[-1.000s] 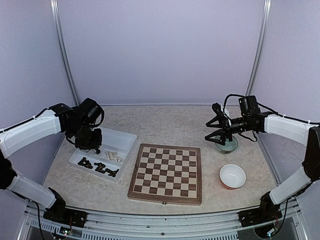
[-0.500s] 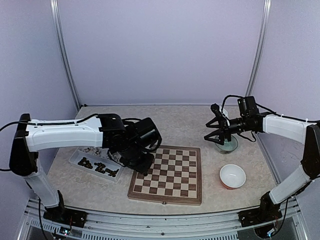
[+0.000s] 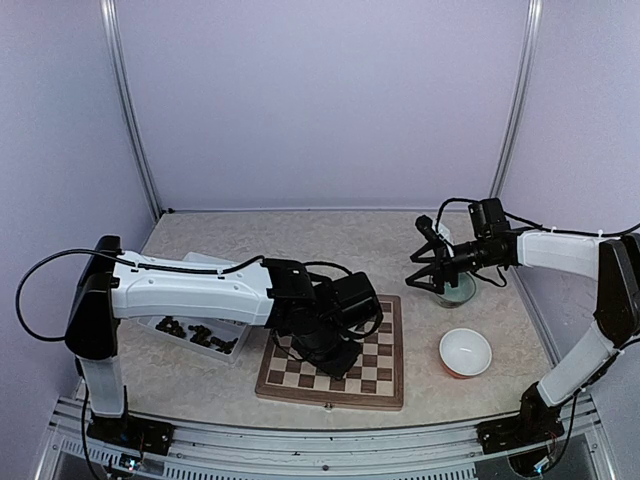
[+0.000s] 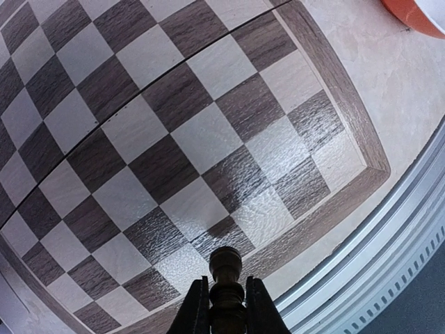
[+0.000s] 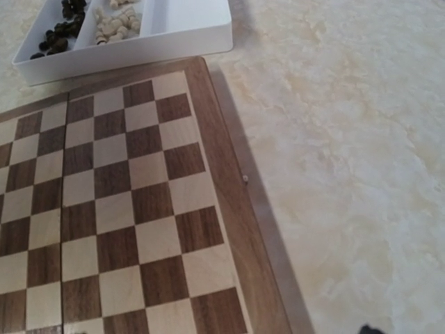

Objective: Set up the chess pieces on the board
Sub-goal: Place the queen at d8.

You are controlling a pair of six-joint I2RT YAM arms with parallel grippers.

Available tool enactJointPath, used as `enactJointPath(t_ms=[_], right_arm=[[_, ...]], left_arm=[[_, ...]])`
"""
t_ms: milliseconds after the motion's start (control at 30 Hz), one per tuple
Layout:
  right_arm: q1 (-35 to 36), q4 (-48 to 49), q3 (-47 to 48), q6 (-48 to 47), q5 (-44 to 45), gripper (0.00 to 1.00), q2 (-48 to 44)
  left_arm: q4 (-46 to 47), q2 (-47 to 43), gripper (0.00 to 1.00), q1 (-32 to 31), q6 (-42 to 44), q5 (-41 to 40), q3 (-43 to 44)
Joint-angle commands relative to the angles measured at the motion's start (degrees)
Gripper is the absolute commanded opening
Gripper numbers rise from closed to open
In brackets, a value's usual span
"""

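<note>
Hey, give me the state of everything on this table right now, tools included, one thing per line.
left tool: shut on a dark chess piece, over the board.
right tool: open, holding nothing, by the greenish dish.
board: lying flat, no pieces on the squares in view.
white tray: holds dark pieces and cream pieces.
white bowl: upright, looks empty.

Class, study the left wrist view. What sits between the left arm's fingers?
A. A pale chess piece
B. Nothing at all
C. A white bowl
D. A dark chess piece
D: in the left wrist view the left fingers are closed on a dark chess piece, held just above the board.
</note>
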Motion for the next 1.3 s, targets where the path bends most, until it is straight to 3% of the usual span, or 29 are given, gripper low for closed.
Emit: enactJointPath(t_ms=[0, 633, 1267], right_arm=[[0.06, -0.77, 0.54, -0.41, 0.10, 0.83, -0.11], [0.07, -3.01, 1.68, -1.63, -0.91, 0.83, 1.44], [0.06, -3.77, 2.06, -1.73, -1.61, 0.83, 1.56]], left_arm=[[0.60, 2.50, 0.04, -1.29, 0.90, 0.14, 2.25], [-2.57, 5.58, 0.06, -1.93, 0.12, -2.47, 4.08], [-2.57, 3.85, 0.39, -2.29, -0.77, -3.47, 4.82]])
